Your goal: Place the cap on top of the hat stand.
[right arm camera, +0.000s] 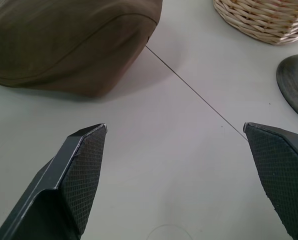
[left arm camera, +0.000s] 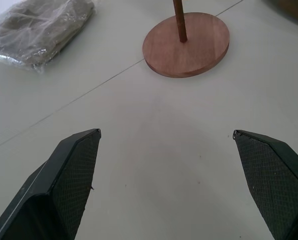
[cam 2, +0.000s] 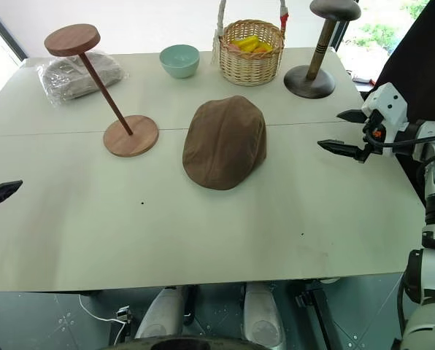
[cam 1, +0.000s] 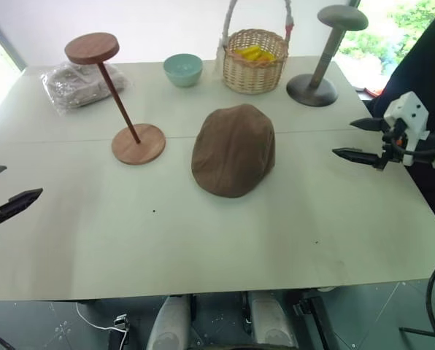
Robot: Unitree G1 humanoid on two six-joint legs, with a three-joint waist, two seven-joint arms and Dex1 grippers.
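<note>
**On the counter, cap lies free with both arms standing off**

Mid-counter, the cap (cam 1: 233, 149) rests dome-up and flat on its brim, touched by nothing, so the task looks not yet begun. The hat stand (cam 1: 117, 102) is just beside it on the robot's left, its round base on the counter (cam 1: 225, 240), its thin rod rising straight up to the bare disc top. That puts the disc high above the base, so a lifted cap would probably have to be aimed at the disc, not the base.

The right end effector (cam 1: 357, 138) hovers off the cap's right side, fingers spread wide and empty, seemingly lined up for an approach. The left end effector (left arm camera: 166, 150) hangs at the counter's left edge, likewise spread and empty, facing the stand's base.

Along the far edge sit a plastic-wrapped bundle (cam 1: 77, 84), a pale green bowl (cam 1: 183, 69), a wicker basket (cam 1: 255, 62) holding something yellow, hard to identify, and a grey stand (cam 1: 321, 58). The counter is pale, matte, with a seam running across it. Bright windows lie behind.
</note>
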